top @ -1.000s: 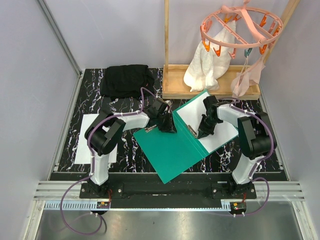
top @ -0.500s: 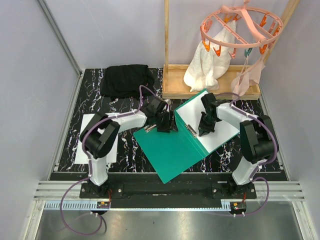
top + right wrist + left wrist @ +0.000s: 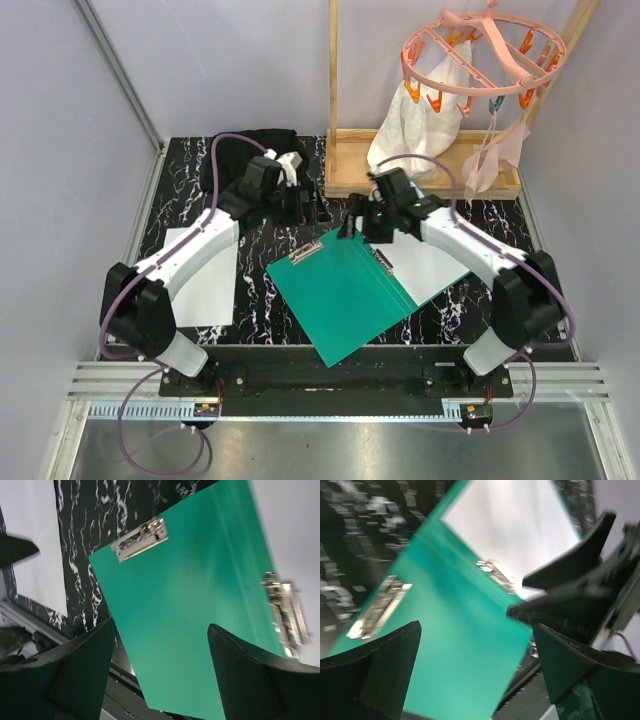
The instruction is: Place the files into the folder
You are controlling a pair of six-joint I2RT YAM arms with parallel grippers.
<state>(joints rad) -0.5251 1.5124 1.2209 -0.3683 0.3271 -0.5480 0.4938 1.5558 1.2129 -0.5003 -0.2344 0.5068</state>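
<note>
Change since half a second ago: both arms have lifted off the folder (image 3: 340,295) and swung toward the far side. The left gripper (image 3: 303,205), previously at the folder's left flap, now hangs near the black cloth (image 3: 235,160). The right gripper (image 3: 352,222), previously over the sheet in the folder, now sits above the folder's far corner. Folder and both sheets have not shifted.

Left gripper: fingers spread wide, nothing between them (left wrist view). Right gripper: fingers likewise spread and empty (right wrist view).

Contents, left to right:
- Table (image 3: 250,300): one sheet (image 3: 195,280) lies flat on the left, well apart from the folder.
- Folder: lies open at the centre, turned at an angle. Left flap bare, with a metal clip (image 3: 308,256) at its far edge. A second clip (image 3: 382,258) sits at the spine. The other sheet (image 3: 432,268) lies on the right flap; whether it is under the clip cannot be told.
- Wooden tray (image 3: 350,185), far right: white cloths (image 3: 405,135) hang into it from a pink hanger (image 3: 480,55).
</note>
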